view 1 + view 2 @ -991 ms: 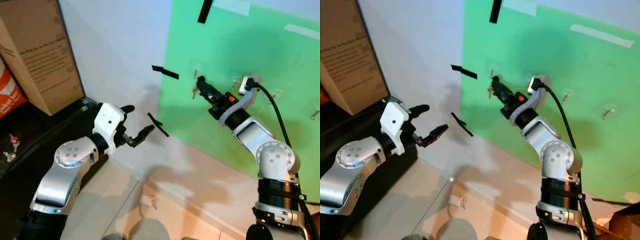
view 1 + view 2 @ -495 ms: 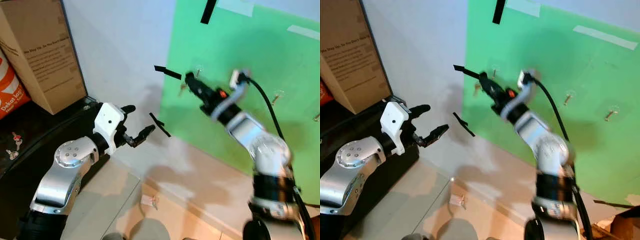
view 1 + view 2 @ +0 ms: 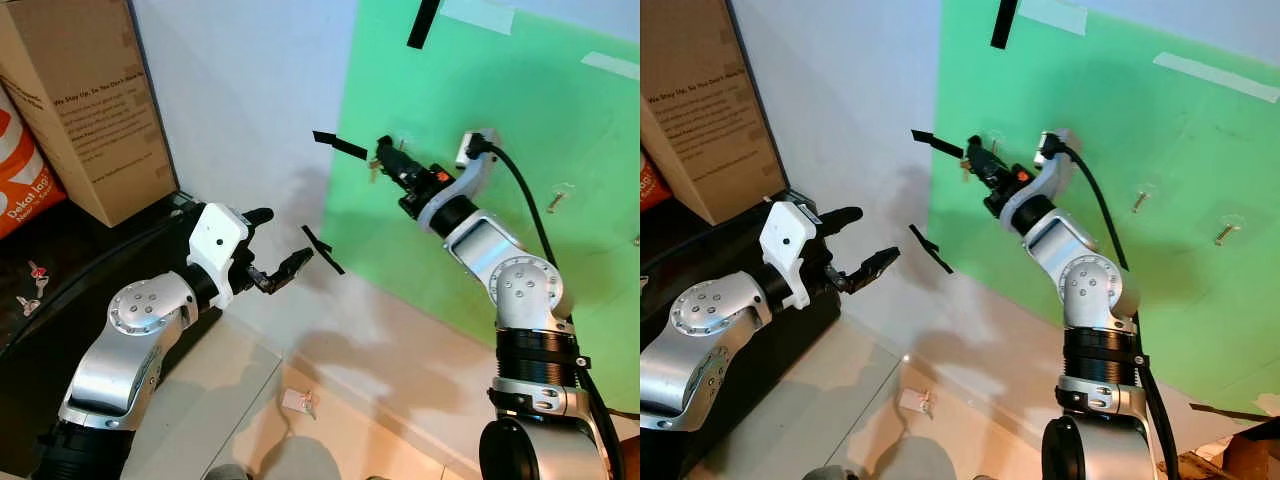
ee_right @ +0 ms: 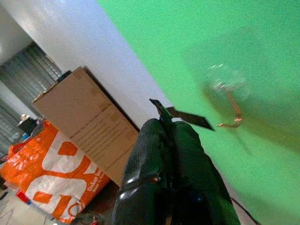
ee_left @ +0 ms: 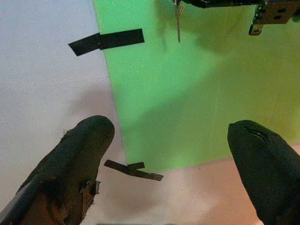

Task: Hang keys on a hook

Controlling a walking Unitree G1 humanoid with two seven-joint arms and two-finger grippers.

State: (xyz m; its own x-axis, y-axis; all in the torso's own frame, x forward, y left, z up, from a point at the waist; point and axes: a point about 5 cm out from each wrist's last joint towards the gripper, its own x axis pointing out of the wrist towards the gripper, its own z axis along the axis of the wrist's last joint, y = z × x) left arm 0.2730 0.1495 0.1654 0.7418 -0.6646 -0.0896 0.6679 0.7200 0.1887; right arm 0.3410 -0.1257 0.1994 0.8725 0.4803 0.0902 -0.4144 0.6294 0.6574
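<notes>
Against the green sheet (image 3: 520, 230), right gripper (image 3: 383, 150) pressed together on the keys (image 3: 374, 168), just beside the leftmost hook (image 4: 232, 110). Risk, as judged: ring missing the upturned tip, keys dropping on release. Left gripper (image 3: 272, 248) spread wide, holding nothing, near the black tape (image 3: 322, 250).

green sheet (image 3: 480, 90): matt, paper-like | box (image 3: 80, 110): plain brown cardboard | hook (image 4: 229, 110): brassy metal on clear plastic, probably | left gripper (image 5: 173, 159) fingers (image 5: 82, 150): matt black rubber
</notes>
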